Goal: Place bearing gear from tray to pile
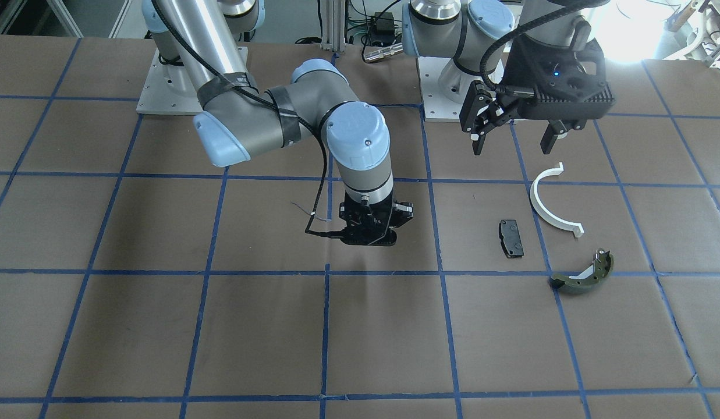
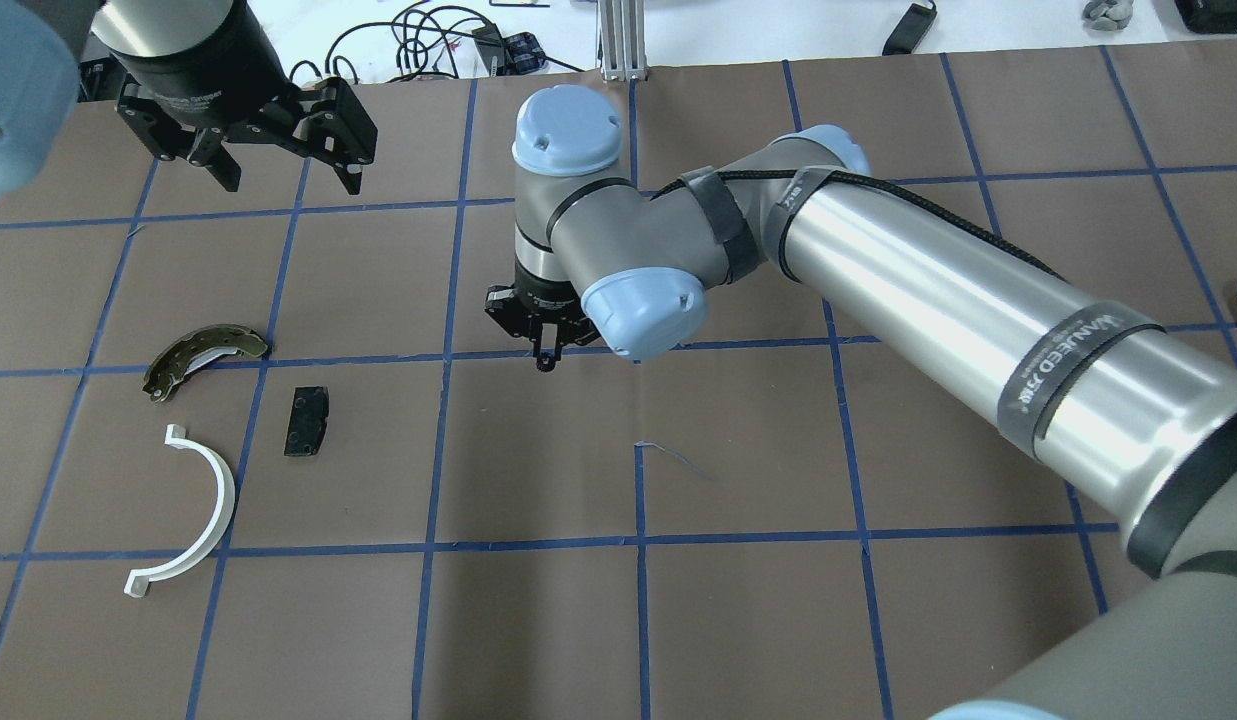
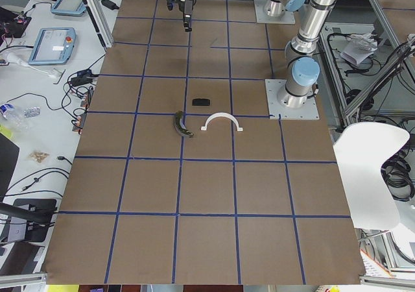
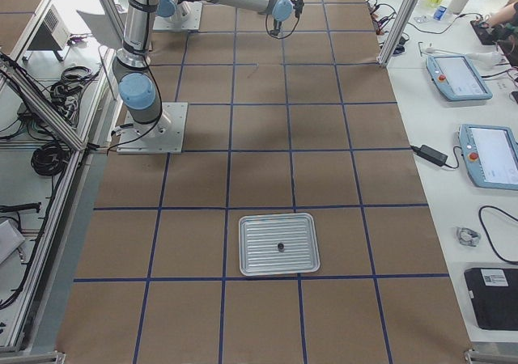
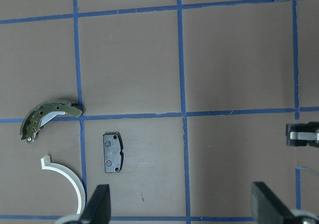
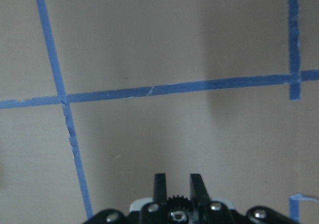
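Note:
My right gripper (image 1: pixel 371 235) hangs low over the table's middle, shut on a small black bearing gear (image 6: pixel 175 203) held between its fingertips. It also shows in the overhead view (image 2: pixel 548 358). The pile lies to its side: a black pad (image 1: pixel 511 237), a white half-ring arc (image 1: pixel 549 203) and an olive-green shoe (image 1: pixel 584 273). The left wrist view shows the pad (image 5: pixel 111 152), arc (image 5: pixel 67 176) and shoe (image 5: pixel 47 117). My left gripper (image 1: pixel 514 137) is open and empty, raised behind the pile. The metal tray (image 4: pixel 279 244) lies far off at the table's right end.
A small dark spot (image 4: pixel 280 246) shows in the tray's middle. Blue tape lines grid the brown table. Bare table lies between my right gripper and the black pad (image 2: pixel 307 421). The arm bases stand at the table's back edge.

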{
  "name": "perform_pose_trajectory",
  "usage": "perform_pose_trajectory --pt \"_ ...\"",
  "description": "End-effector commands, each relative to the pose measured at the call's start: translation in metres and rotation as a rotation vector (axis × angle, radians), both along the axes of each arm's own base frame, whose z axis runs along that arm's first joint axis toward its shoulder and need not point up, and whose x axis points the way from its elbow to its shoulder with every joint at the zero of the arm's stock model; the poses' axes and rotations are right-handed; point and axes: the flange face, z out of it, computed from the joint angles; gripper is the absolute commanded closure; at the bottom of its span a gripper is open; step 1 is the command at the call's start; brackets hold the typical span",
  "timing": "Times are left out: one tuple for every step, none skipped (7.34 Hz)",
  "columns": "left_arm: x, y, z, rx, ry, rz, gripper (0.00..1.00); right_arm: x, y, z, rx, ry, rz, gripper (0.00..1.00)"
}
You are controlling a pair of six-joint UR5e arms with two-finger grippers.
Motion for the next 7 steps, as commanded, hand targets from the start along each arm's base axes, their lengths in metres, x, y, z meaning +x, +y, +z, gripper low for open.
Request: perform_pose_trajectory --pt "-0.003 0.001 -0.003 0.014 0.031 0.000 0.00 0.045 0.028 -0.032 -0.011 0.036 -0.009 1.00" --pt "-0.003 0.004 -0.007 0.029 0.035 -0.003 0.00 0.053 0.030 -0.039 -0.014 0.032 -0.026 1.00" --pt "-0.003 0.004 -0.008 0.031 0.036 -0.005 0.00 0.057 0.034 -0.046 -0.008 0.040 -0.025 1.00" --pt "-0.004 0.004 -0.009 0.039 0.053 -0.003 0.00 0.056 0.033 -0.055 -0.001 0.045 -0.025 0.98" --pt "-0.006 0.006 -0.010 0.052 0.068 -0.001 0.00 0.057 0.031 -0.052 -0.008 0.044 -0.019 0.98" --pt "-0.006 0.007 -0.011 0.062 0.070 0.005 0.00 0.054 0.030 -0.055 -0.012 0.054 -0.012 0.99" --pt "-0.005 0.006 -0.012 0.064 0.070 0.004 0.00 0.034 0.016 -0.053 -0.056 0.113 0.066 1.00"
